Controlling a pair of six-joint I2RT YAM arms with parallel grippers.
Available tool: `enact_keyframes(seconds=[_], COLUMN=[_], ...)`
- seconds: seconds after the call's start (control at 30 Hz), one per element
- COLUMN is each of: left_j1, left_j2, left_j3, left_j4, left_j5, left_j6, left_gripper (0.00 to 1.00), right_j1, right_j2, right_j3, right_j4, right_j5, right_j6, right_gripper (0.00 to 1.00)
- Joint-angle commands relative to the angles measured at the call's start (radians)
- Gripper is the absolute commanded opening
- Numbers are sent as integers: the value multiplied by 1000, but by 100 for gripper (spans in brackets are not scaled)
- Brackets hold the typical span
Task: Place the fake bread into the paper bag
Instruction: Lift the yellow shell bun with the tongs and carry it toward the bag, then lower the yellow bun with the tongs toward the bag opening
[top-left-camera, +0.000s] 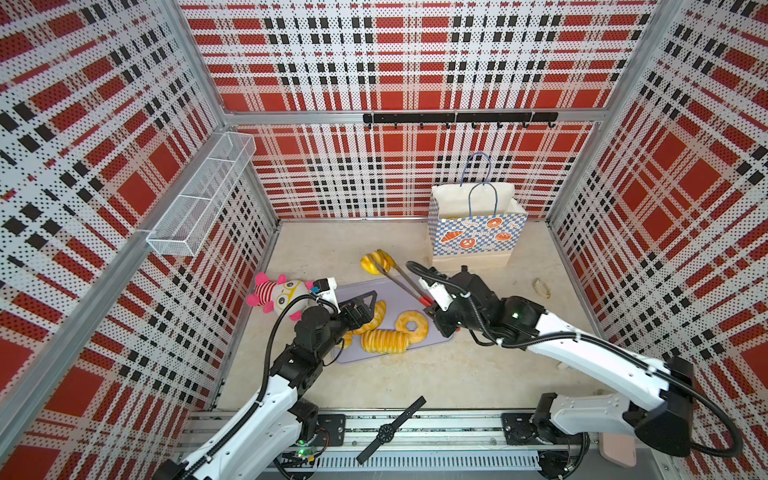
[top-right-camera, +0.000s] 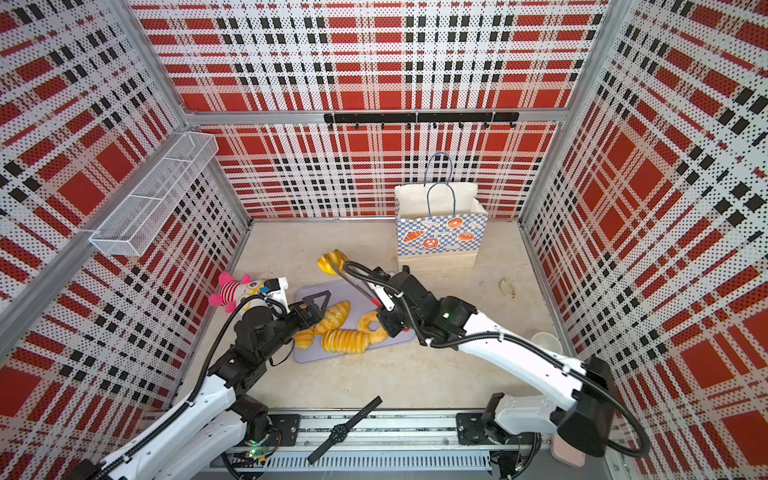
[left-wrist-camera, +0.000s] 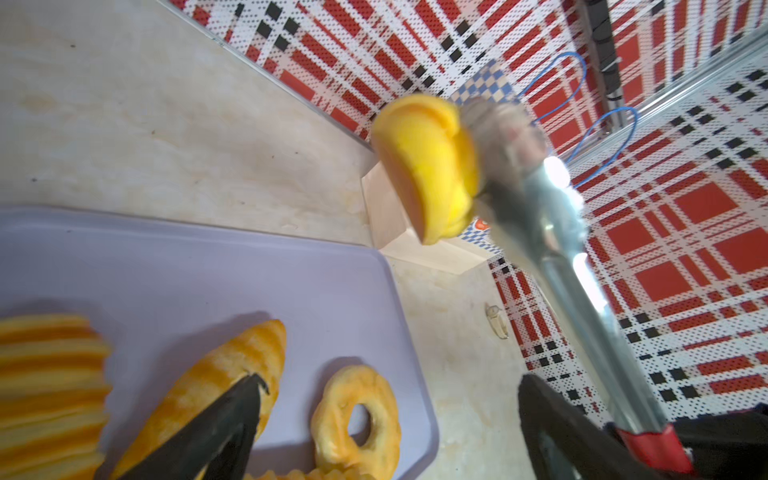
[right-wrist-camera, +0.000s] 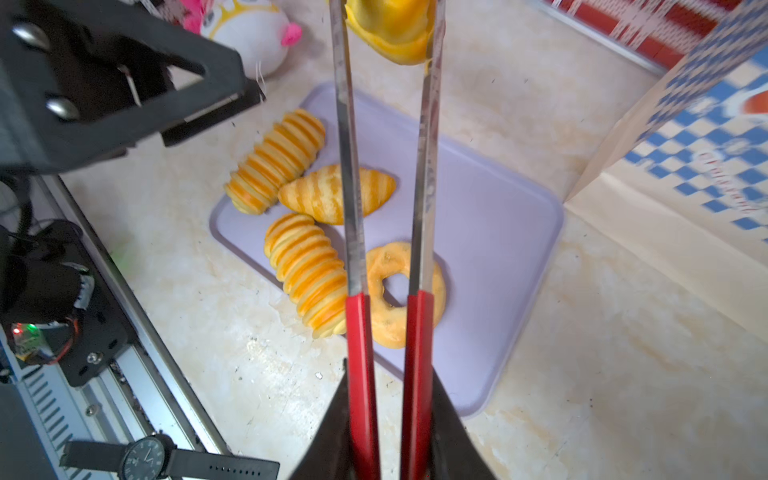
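Note:
My right gripper (top-left-camera: 432, 307) (right-wrist-camera: 389, 370) is shut on the red handles of metal tongs (top-left-camera: 399, 276) (right-wrist-camera: 422, 187). The tong tips pinch a rounded yellow piece of fake bread (top-left-camera: 376, 262) (left-wrist-camera: 428, 170) in the air, above the far edge of a lilac tray (right-wrist-camera: 490, 232). On the tray lie two ridged loaves (right-wrist-camera: 276, 162) (right-wrist-camera: 307, 270), a striped croissant (right-wrist-camera: 328, 193) and a ring doughnut (right-wrist-camera: 399, 291). My left gripper (top-left-camera: 361, 309) (left-wrist-camera: 392, 382) hangs open over the croissant, holding nothing. The paper bag (top-left-camera: 476, 237) stands upright and open at the back right.
A pink-striped plush doll (top-left-camera: 278, 293) lies left of the tray. A black wristwatch (top-left-camera: 388, 430) rests on the front rail. A small pale object (top-left-camera: 541, 288) lies at the table's right, with a clear cup (top-right-camera: 546, 343) nearer. A wire basket (top-left-camera: 199, 199) hangs on the left wall.

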Motion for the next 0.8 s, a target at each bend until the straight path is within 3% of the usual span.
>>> enact_keyframes(seconds=[0.0,0.27,0.77], left_j1=[-38,-177,-219], left_j2=[37,172,218], left_j3=[51,181,26], left_j4=[158,281,509], left_j5=[-19,-164,-118], left_j6=[6,103,237], left_gripper=[98,98,98], right_j1=[-13,-19,-23], right_j2=[-107,-270,-398], right_j3=[-24,-57,-173], right_j4=[116,188,289], right_j5=[57,183,384], right_j6=[23,48,26], right_gripper=[24,24,24])
